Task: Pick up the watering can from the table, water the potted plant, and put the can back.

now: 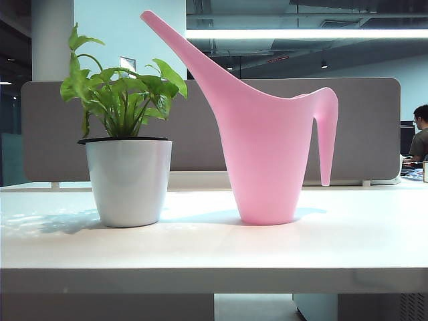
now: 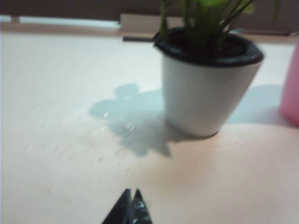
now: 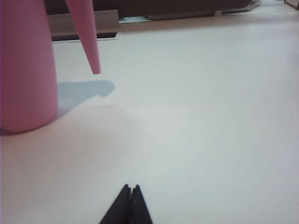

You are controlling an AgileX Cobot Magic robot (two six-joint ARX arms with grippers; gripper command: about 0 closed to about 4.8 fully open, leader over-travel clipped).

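The watering can (image 1: 267,154) is seen standing upright on the table (image 1: 200,247), toward the middle and slightly to the right, set back from the thick front edge. The potted plant (image 1: 127,167) is placed beside it on the left, near but apart, with a gap of bare worktop between them. Neither gripper is seen in the exterior view.

The left gripper (image 2: 131,205) is shown low over the table in front of the pot, its tips pressed together and nothing held. The right gripper (image 3: 130,200) is likewise clenched and empty, kept well short of the can on the handle side.

Nothing is grasped, so either the pick-up is not yet begun or the can is already set back; which cannot be told. If a pick-up is in hand, it is best done by the right gripper: the jaws must first be spread, then brought around the thin curved handle (image 3: 86,37), high up where it joins the body, so the can is not tipped or pushed.

The can's long axis is held vertical, while the slender spout (image 1: 180,50) is pointed up and leftward, over the plant. The open-ended handle is hung downward on the right.
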